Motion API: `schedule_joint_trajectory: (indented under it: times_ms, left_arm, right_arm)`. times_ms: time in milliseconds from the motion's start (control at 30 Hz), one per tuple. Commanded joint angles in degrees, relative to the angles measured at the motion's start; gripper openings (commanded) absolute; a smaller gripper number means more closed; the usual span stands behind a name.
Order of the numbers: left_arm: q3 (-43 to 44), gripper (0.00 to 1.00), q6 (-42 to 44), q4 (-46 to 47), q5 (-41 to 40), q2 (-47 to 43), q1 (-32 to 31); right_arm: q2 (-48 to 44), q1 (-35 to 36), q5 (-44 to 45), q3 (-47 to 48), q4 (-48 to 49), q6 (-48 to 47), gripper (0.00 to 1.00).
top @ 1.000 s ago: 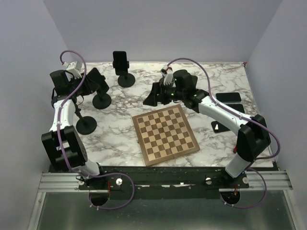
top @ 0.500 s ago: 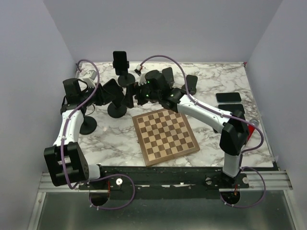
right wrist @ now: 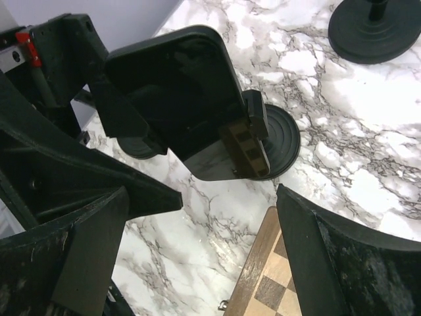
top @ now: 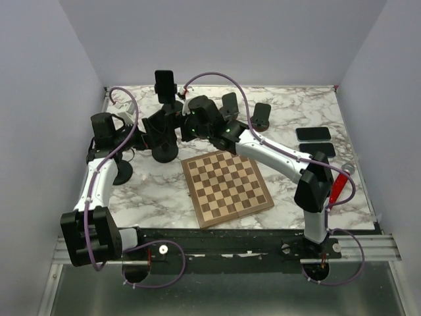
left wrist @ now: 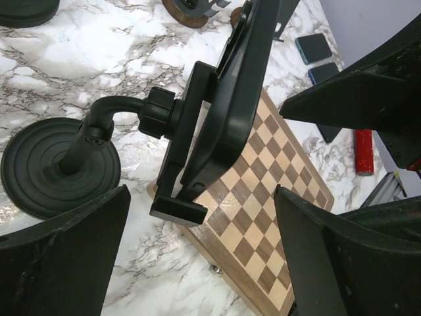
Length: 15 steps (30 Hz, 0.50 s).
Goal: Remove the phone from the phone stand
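My L tool (left wrist: 200, 257) gapes wide, straddling stand (left wrist: 59, 168), prob. to steady it; R tool (right wrist: 197, 263) wide too, phone (right wrist: 171, 92) at its 12 o'clock.

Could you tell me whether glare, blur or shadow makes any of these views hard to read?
Top external: even, soft light, sharp, but black arms and phone stand merge into one dark mass. Left wrist: the phone is crisp; the near fingers are dark, featureless. Right wrist: the phone's screen mirrors the chessboard at its lower edge; no harsh glare.
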Motion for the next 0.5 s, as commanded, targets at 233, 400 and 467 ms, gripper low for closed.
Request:
schedule_joint_trajectory:
  times_ms: [233, 400, 467]
  left_arm:
    - [-2.85, 0.84, 3.07, 2.18, -3.83, -6.27, 1.63]
    - [-3.27, 0.62, 6.63, 5.34, -3.0, -6.19, 1.7]
    - [-3.05, 0.57, 8.57, 3.83, -4.47, -5.92, 1.8]
  right_arm:
    - [1.23, -0.03, -4.8, 4.83, 0.09, -2.89, 1.0]
    - [0.93, -0.45, -6.13, 4.84, 1.47, -1.86, 1.0]
    - [0.85, -0.72, -6.4, 5.06, 1.49, -1.79, 1.0]
